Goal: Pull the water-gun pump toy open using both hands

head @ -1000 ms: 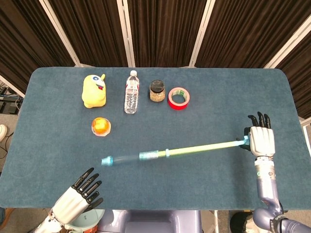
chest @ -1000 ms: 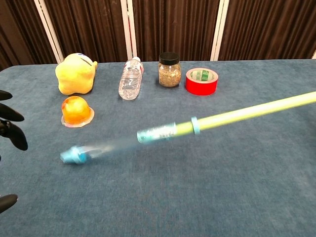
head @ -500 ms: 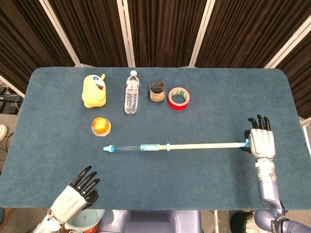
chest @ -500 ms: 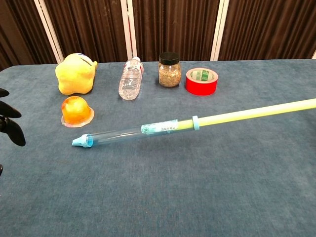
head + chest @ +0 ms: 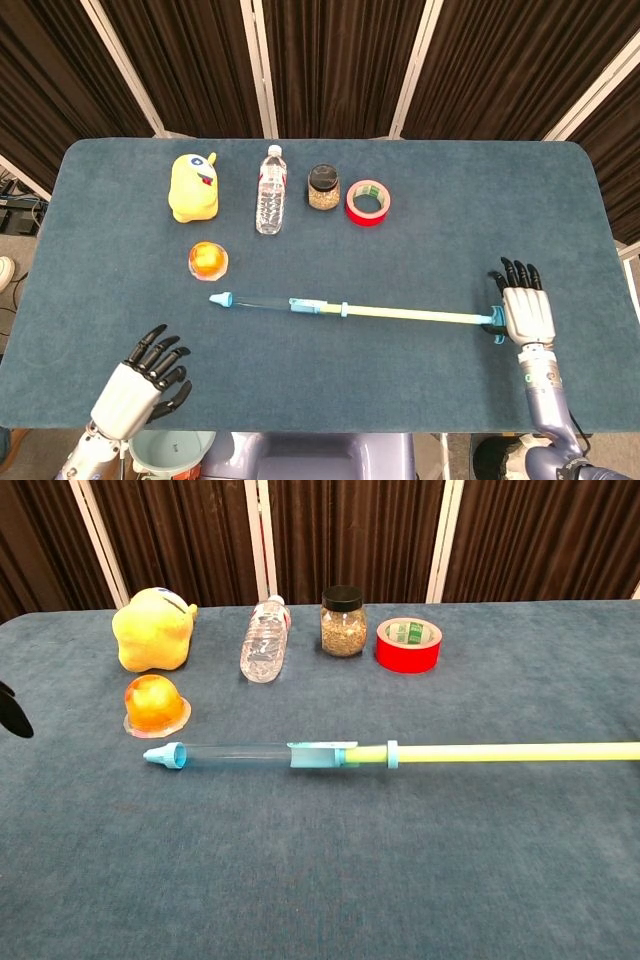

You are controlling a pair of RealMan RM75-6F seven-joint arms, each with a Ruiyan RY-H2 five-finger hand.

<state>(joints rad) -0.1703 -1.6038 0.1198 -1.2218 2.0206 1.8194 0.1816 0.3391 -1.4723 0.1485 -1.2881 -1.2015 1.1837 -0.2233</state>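
From the head view, the water-gun pump toy lies stretched across the front half of the blue table, its blue nozzle toward the left and its yellow rod running right to a blue handle beside the right hand. That hand sits near the table's right edge, fingers straight and close together, touching or just beside the handle; it does not grip it. The left hand hovers at the front left edge, well apart from the nozzle, fingers spread and holding nothing. Along the back sit a yellow duck toy, a water bottle, a jar and a red tape roll, with an orange jelly cup just behind the nozzle; bare cloth lies on the right and in front. In the chest view, the toy lies flat, rod running off the right edge, the jelly cup near its nozzle, and open cloth fills the foreground.
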